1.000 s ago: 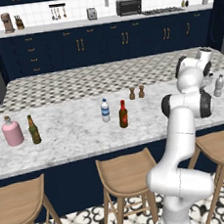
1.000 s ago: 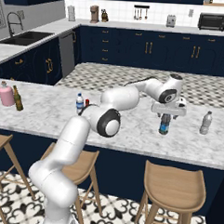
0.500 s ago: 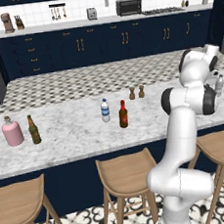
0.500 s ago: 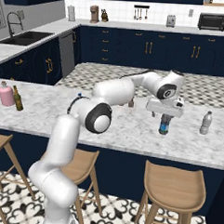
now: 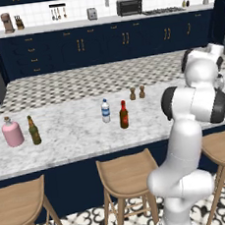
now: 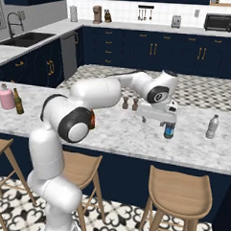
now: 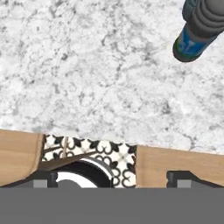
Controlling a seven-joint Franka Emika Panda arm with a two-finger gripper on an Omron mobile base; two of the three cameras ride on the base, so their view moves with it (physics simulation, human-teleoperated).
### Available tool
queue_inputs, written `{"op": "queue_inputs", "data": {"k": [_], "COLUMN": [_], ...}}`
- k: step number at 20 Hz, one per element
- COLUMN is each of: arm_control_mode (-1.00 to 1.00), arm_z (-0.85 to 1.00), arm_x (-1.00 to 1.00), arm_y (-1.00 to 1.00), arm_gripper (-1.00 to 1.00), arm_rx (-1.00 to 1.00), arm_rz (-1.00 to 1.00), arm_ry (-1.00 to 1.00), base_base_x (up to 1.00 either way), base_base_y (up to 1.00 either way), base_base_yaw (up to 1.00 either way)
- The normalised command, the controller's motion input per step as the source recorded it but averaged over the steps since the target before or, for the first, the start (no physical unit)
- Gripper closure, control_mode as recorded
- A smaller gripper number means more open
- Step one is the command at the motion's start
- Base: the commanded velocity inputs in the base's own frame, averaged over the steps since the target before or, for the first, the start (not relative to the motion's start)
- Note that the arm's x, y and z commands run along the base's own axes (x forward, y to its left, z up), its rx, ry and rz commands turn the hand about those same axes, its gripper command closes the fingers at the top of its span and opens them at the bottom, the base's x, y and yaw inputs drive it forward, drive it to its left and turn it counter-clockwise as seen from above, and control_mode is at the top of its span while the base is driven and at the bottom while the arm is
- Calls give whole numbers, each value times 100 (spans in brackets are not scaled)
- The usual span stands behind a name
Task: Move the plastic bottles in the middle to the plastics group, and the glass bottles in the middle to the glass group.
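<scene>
A dark blue-tinted water bottle [image 6: 169, 131] stands upright on the marble counter, left of the clear greyish bottle with a pale cap [image 6: 212, 127]. My gripper [image 6: 156, 120] hangs just left of the blue bottle, fingers down and open, holding nothing. In the hand view the blue bottle [image 7: 192, 37] sits at the top right, apart from my gripper [image 7: 112, 178]. In the middle stand the clear water bottle with a blue cap [image 5: 105, 111] and the dark red-brown glass bottle [image 5: 123, 115]. At the far left are the pink flask [image 5: 12, 134] and the olive-green bottle [image 5: 34, 131].
Two small brown shakers [image 5: 132, 93] stand behind the middle bottles. Wooden stools [image 6: 180, 192] line the counter's near edge [image 6: 134, 154]. My own arm hides part of the counter's right end in the left base view.
The hand has slid a little to the left, off the blue bottle it hovered over. The bottle stays standing where it was.
</scene>
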Motion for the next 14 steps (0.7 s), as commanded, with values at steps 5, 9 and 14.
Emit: {"op": "queue_inputs", "data": {"k": [5,9,14], "arm_control_mode": [-100,-100,-100], "arm_z": [64,47,35], "arm_x": [-37,-16,-33], "arm_y": [100,100,100], "arm_gripper": [-100,-100,-100], "arm_rx": [-9,-6,-4], "arm_rz": [15,25,34], "arm_ry": [1,1,2], "base_base_x": [0,0,0], "base_base_y": [0,0,0], "base_base_yaw": [0,0,0]}}
